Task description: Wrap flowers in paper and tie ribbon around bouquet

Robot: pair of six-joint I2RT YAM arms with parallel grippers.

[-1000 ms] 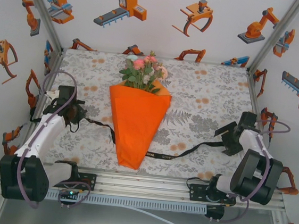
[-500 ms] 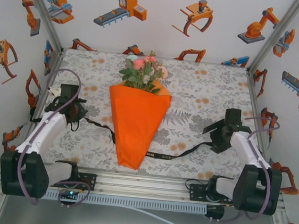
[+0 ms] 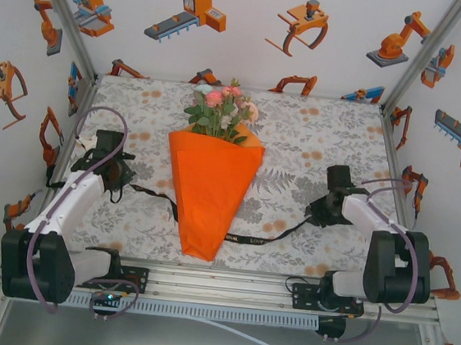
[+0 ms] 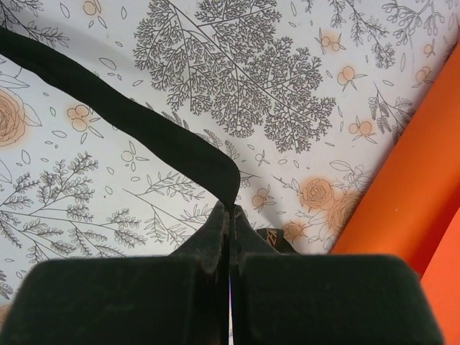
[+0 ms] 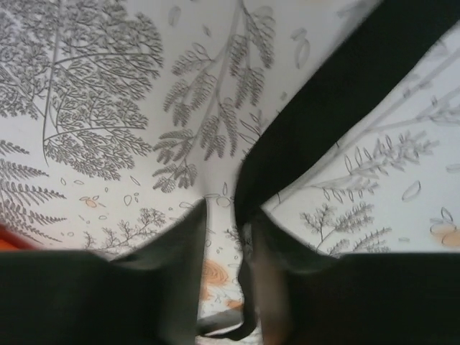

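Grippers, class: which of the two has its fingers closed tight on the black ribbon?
The left gripper: its fingers meet, pinching the ribbon. The right gripper shows a gap beside the ribbon.

A black ribbon (image 5: 345, 93) runs from the upper right down across the grey flower-printed tablecloth (image 5: 108, 108) into the right gripper (image 5: 223, 210), lying against the right-hand one of its two dark fingers (image 5: 183, 248), which stand narrowly apart with cloth showing between them.

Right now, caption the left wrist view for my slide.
Left gripper shut on the black ribbon above the floral tablecloth, orange paper at the right edge.
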